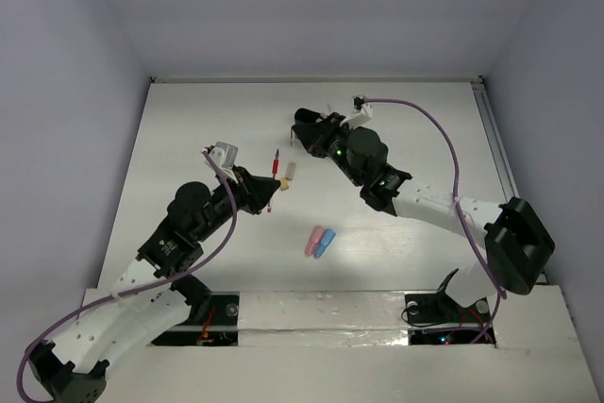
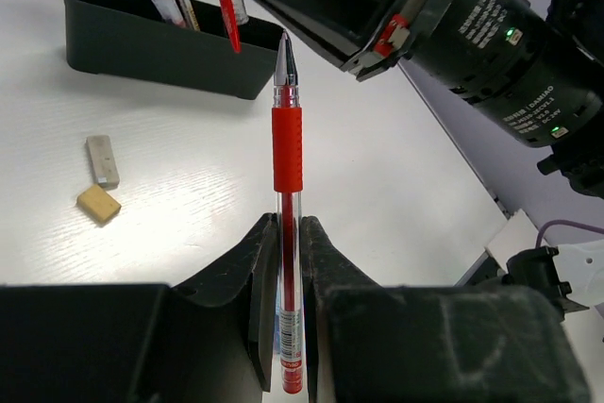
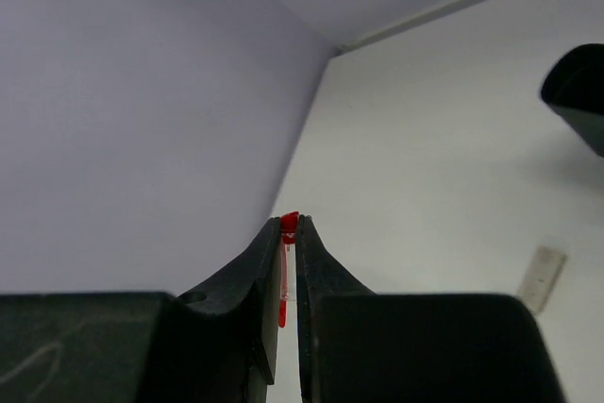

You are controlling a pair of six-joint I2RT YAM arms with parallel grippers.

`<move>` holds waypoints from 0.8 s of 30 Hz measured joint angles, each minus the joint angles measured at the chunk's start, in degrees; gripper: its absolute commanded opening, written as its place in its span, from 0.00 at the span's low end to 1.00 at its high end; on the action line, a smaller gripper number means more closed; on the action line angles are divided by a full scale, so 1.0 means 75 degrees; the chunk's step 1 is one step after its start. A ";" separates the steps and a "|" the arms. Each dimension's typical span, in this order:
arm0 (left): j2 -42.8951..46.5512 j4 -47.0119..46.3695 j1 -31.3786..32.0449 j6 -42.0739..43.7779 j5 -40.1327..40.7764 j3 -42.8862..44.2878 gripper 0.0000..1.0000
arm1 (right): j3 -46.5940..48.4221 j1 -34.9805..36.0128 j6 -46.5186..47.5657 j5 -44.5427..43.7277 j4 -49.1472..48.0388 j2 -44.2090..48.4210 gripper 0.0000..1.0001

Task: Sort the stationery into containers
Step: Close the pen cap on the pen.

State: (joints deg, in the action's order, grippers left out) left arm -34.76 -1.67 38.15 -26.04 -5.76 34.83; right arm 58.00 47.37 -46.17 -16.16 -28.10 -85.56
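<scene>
My left gripper (image 2: 289, 226) (image 1: 268, 197) is shut on a red pen (image 2: 287, 148). The uncapped tip points away, up toward the right gripper. My right gripper (image 3: 291, 225) (image 1: 296, 138) is shut on a small red pen cap (image 3: 289, 226), which hangs at the top of the left wrist view (image 2: 225, 5), just left of the pen's tip. Behind it stands the black container (image 2: 113, 44) with a few pens upright in it. On the table lie a grey-white eraser (image 2: 103, 159) (image 1: 291, 172), a tan eraser (image 2: 98, 203) (image 1: 283, 186), a pink capsule (image 1: 312, 243) and a blue capsule (image 1: 326, 239).
The right arm's dark wrist body (image 2: 500, 63) fills the upper right of the left wrist view, close to the pen tip. Grey walls enclose the white table (image 1: 189, 158) at the back and on both sides.
</scene>
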 measured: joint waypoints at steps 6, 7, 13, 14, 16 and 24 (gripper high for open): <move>-0.0166 -0.0536 0.0000 -0.0283 -0.0251 -0.0373 0.00 | -0.0096 0.0003 -0.0638 0.0484 -0.0615 0.0050 0.00; -0.0210 -0.0664 0.0000 -0.0332 -0.0289 -0.0469 0.00 | -0.0154 0.0000 -0.0714 0.0536 -0.0679 0.0055 0.00; -0.0533 -0.0959 0.0000 -0.0452 -0.0356 -0.0656 0.00 | -0.0463 0.0000 -0.1067 0.0737 -0.0877 0.0076 0.00; -0.0568 -0.1029 0.0000 -0.0455 -0.0367 -0.0656 0.00 | -0.0478 0.0000 -0.1102 0.0761 -0.0883 0.0082 0.00; -0.0624 -0.1174 0.0000 -0.0458 -0.0382 -0.0656 0.00 | -0.0487 0.0000 -0.1172 0.0801 -0.0906 0.0111 0.00; -0.0746 -0.1425 0.0000 -0.0458 -0.0379 -0.0656 0.00 | -0.0600 0.0003 -0.1367 0.0941 -0.1209 0.0213 0.00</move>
State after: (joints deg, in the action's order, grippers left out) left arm -40.36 -12.36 38.15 -29.47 -8.60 29.91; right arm 53.49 47.40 -56.42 -9.10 -37.17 -83.96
